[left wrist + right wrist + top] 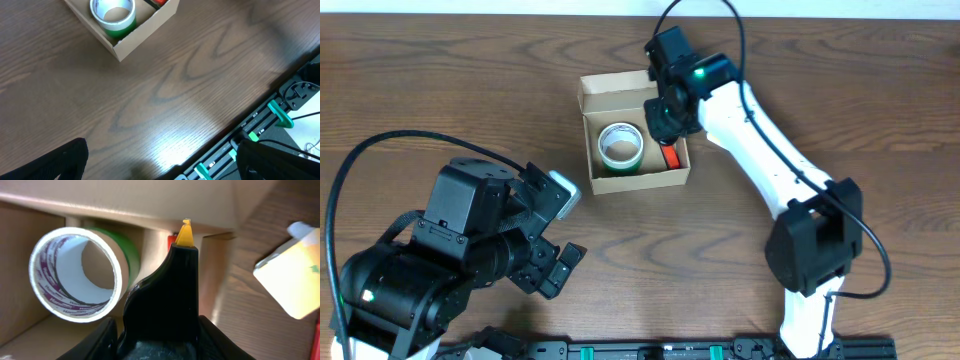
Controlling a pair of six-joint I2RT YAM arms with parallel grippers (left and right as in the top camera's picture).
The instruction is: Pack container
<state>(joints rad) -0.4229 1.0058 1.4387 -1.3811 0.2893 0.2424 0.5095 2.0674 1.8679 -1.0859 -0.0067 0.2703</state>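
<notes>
The container (620,185), a small tan cardboard box with its flap lid open at the back, stands mid-table; the left wrist view catches its corner (140,37). A green tape roll (620,147) (114,12) (75,275) with a white core lies in its left half. My right gripper (665,125) (159,330) hangs over the right half, shut on a black tool (165,295) with an orange tip. Something red-orange (670,155) shows under it inside the box. My left gripper (565,228) (160,165) is wide open over bare table, well in front of the box.
A pale yellow block (290,280) lies on the wood just outside the container wall (125,200). A black rail with green clips (270,120) runs along the table's front edge. The right arm (760,150) reaches in from the front right.
</notes>
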